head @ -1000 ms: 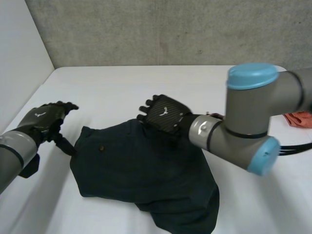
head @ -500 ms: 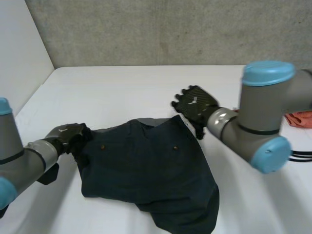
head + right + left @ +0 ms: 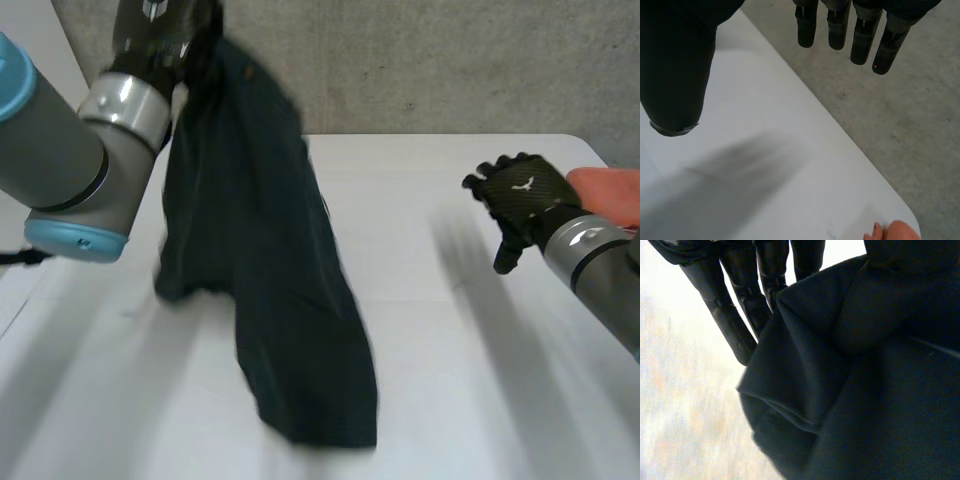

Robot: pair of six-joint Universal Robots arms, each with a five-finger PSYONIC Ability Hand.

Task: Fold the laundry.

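Laundry, in this case one dark garment (image 3: 270,300), hangs from the left hand (image 3: 160,25), which is raised high over the far left of the table (image 3: 450,350). Its long axis runs almost straight down, slanting a little toward the middle, and the lower end seems to reach the tabletop. The left wrist view shows the cloth (image 3: 865,390) bunched thick in that hand's grip beside long straight fingers (image 3: 730,320) (the thumb is buried under fabric, so I judge a pinch rather than see one).

The right hand (image 3: 520,195) hovers well apart, out at the right side. Its fingers (image 3: 840,30) are loose and spread and it has hold of nothing, so the garment lies off to its left. An orange cloth (image 3: 605,190) sits just beside that hand's wrist.

The fabric looks heavy, limp and crumpled, with a fairly straight edge showing down its right side. I'd guess the free hand must cross to find a lower corner before anything lies flat.
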